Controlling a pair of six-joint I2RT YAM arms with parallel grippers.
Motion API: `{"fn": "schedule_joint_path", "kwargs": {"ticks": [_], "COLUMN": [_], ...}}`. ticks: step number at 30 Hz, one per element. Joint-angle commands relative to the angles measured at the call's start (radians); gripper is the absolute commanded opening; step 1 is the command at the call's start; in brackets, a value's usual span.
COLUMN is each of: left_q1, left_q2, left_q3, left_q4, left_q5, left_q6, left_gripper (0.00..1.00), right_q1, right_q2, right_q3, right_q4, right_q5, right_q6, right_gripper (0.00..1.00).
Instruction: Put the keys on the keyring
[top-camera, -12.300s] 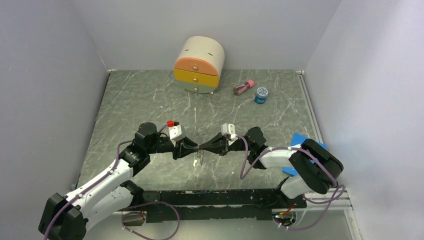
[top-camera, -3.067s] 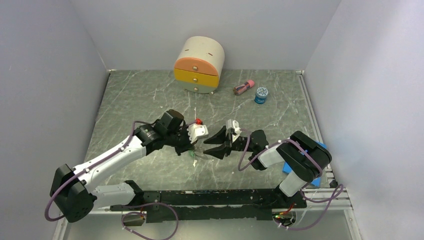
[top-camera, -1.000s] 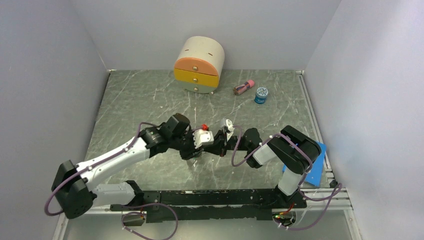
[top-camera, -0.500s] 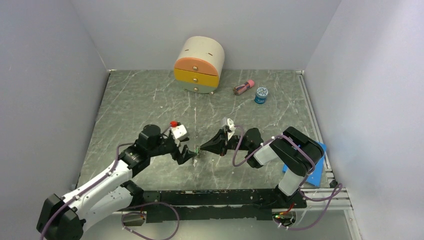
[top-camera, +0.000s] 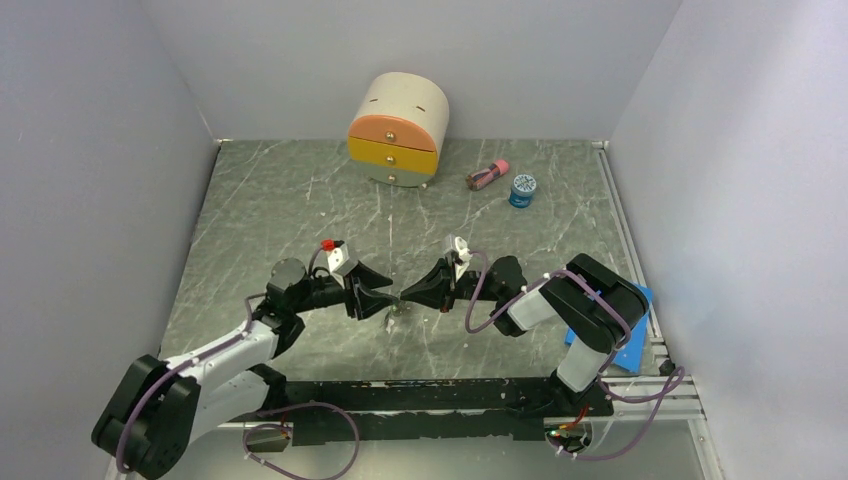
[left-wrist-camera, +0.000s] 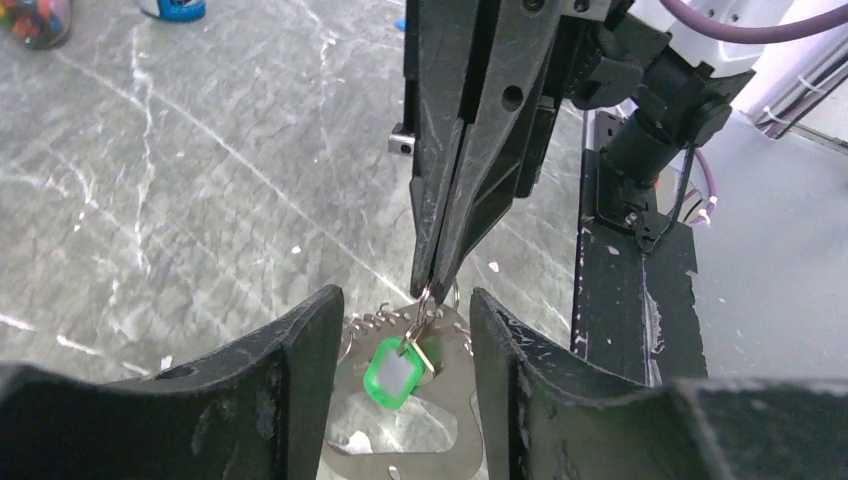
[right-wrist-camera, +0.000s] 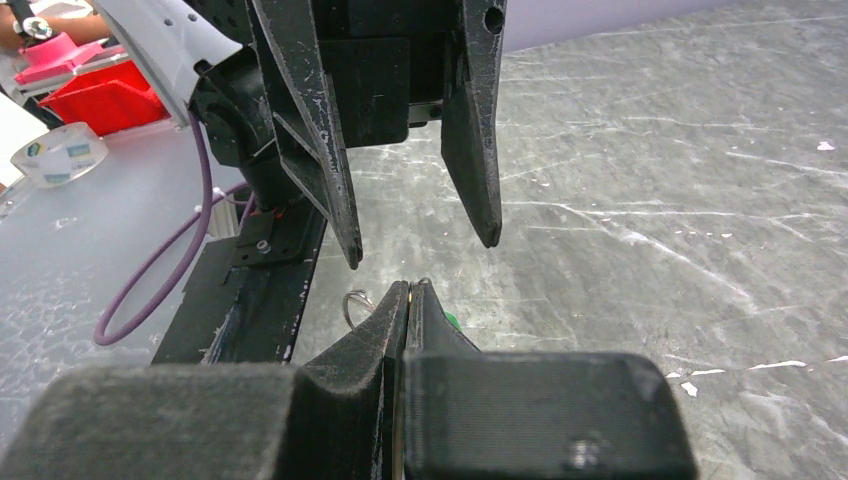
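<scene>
Right gripper (left-wrist-camera: 432, 285) jaws pinch your keyring (left-wrist-camera: 437, 300) aloft, so the green key (left-wrist-camera: 391, 371) dangles | left gripper (right-wrist-camera: 418, 240) jaws gape, empty, flanking it for regrasp.

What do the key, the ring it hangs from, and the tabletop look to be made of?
Key: bright green head, apparently glossy plastic with a pale window; blade not clearly visible.
Keyring: thin silvery wire with a fine chain, probably polished metal, pinched by the shut right gripper.
Table: grey with white veins, marble-look; stone or laminate, cannot tell.
</scene>
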Motion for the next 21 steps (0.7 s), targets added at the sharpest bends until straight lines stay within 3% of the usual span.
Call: {"fn": "schedule_joint_path", "kwargs": {"ticks": [1,11,21], "left_q1": [0.003,0.004,0.003], "left_q2": [0.059,0.135,0.143], "left_q3": [-0.007,-0.034,-0.021], "left_q4": [0.184,0.254,0.181], "left_q5": [0.096,0.088,0.115], "left_q6": [-0.025,-0.004,0.046], "left_gripper": [0.52,0.46,0.30], "right_q1": [0.001,0.002,0.001], "right_q2": [-0.023,-0.023,-0.019], "right_q3": [0.009,0.006,0.010], "right_q4": [0.201,0.201,0.201], "right_q5": [-0.004,-0.005,-0.004], "right_q6": [0.014,0.015,0.015], "right_gripper": [0.00,0.00,0.00]}}
